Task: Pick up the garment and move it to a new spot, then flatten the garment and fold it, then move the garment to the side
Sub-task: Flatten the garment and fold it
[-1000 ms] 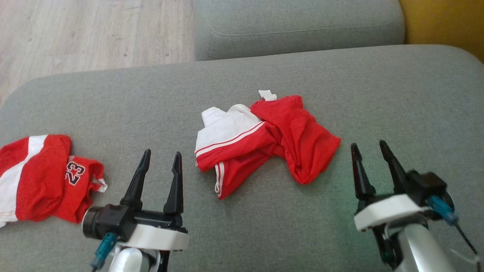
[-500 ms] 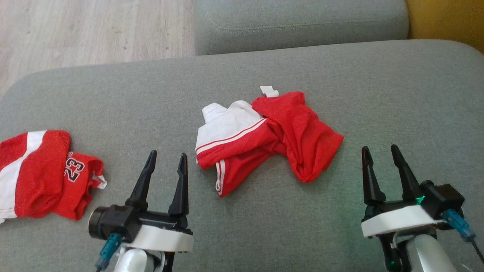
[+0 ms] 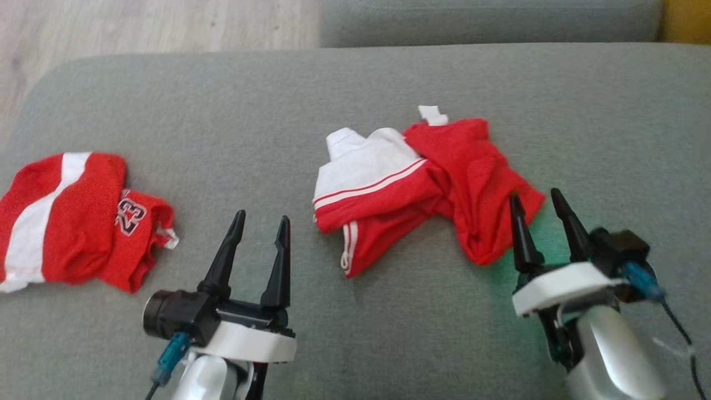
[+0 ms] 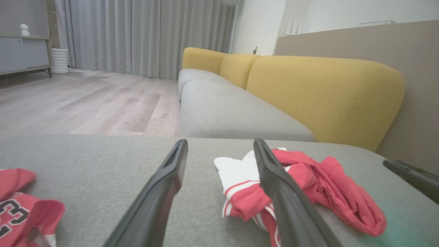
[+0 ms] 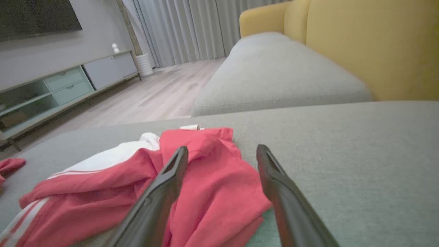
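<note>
A crumpled red-and-white garment (image 3: 411, 183) lay on the sofa cushion (image 3: 222, 111). The right gripper (image 3: 534, 194), fingers apart, hovered at its right edge. The left gripper (image 3: 262, 215), likewise spread, stood left of it, and a "23" jersey (image 3: 83, 216) lay farther left.

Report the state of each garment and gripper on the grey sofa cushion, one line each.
Red-and-white crumpled fabric garment: heaped, not flattened or folded, not gripped.
Red-and-white mesh jersey numbered 23: bunched on the robot's left, lying untouched.
Left black two-finger gripper: open, empty, apart from both garments.
Right black two-finger gripper: open, empty, fingers straddling the crumpled garment's right edge.
</note>
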{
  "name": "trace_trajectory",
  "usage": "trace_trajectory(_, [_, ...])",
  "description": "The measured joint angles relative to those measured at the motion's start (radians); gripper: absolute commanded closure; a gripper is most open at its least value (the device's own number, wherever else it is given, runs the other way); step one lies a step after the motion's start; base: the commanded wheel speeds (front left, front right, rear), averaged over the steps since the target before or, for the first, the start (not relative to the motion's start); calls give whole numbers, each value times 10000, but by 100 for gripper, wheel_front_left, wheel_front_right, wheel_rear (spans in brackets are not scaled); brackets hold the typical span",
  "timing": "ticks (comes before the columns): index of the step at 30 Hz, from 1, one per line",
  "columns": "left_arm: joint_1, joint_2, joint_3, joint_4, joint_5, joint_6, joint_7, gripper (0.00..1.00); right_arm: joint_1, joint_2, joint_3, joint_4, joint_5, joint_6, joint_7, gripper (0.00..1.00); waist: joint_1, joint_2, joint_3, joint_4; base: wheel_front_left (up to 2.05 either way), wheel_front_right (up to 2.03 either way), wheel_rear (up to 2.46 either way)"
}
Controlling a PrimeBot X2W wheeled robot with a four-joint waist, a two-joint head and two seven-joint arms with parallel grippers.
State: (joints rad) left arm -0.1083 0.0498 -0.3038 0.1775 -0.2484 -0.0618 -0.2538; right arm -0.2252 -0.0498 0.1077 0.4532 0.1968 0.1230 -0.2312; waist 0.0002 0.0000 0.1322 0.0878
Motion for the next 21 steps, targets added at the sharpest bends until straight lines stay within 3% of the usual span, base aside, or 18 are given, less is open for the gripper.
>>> trace_trajectory(11, [-173,0,-284,140,-102,13,0,0,-1816,-19,337,2449,476,0,380,0,0,0,405,816,0,0,0])
trace_trajectory(12, [-187,0,-297,144,-102,15,0,0,-1896,-19,337,2673,481,0,382,34,0,0,430,866,0,0,0])
trace_trajectory(13, [-207,0,-309,150,-104,42,0,0,-1979,-21,343,2890,499,0,416,100,-1,0,449,913,0,0,0])
trace_trajectory(21, [-277,0,-272,148,-445,148,0,0,-2679,-21,159,3538,736,0,88,100,-1,0,386,871,0,0,0])
